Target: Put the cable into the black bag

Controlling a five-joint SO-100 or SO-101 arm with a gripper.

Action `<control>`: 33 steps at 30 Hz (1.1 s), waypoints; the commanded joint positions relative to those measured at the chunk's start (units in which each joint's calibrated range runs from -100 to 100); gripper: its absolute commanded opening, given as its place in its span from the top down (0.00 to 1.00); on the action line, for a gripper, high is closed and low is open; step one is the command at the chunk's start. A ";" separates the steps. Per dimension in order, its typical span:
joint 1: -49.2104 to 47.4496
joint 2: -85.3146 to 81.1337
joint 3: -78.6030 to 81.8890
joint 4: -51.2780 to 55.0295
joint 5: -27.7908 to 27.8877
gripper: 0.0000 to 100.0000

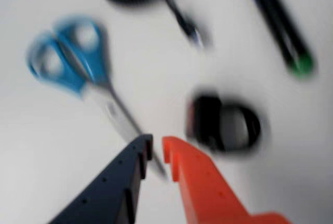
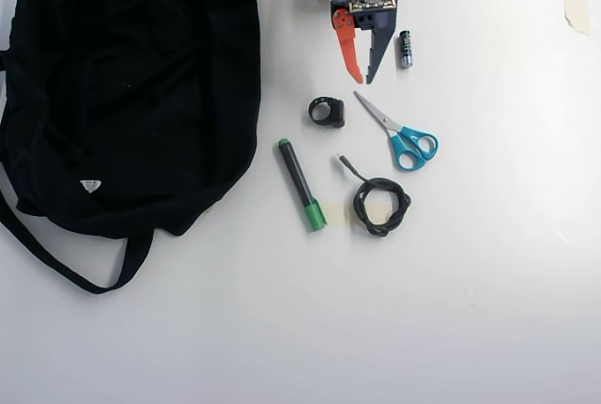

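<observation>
The cable (image 2: 360, 205) lies on the white table as a small black loop with a short straight end, right of the marker. In the wrist view the cable (image 1: 179, 15) is blurred at the top edge. The black bag (image 2: 131, 85) fills the left of the overhead view, its strap trailing at the lower left. My gripper (image 2: 362, 80) hangs at the top centre, well short of the cable. In the wrist view the gripper (image 1: 157, 143) shows a dark blue and an orange finger with a narrow gap. Nothing is between them.
Blue-handled scissors (image 2: 402, 133) lie between gripper and cable, their blade tip under my fingertips in the wrist view. A small black ring (image 2: 336, 115) sits just below the gripper. A black-and-green marker (image 2: 300, 183) lies beside the bag. A battery (image 2: 405, 49) rests right of the gripper.
</observation>
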 commanded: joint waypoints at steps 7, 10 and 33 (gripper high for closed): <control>-1.17 21.15 -14.41 -33.51 0.55 0.98; 0.18 28.03 -22.77 -35.15 0.55 0.98; 3.39 59.90 -69.31 -34.37 0.65 0.98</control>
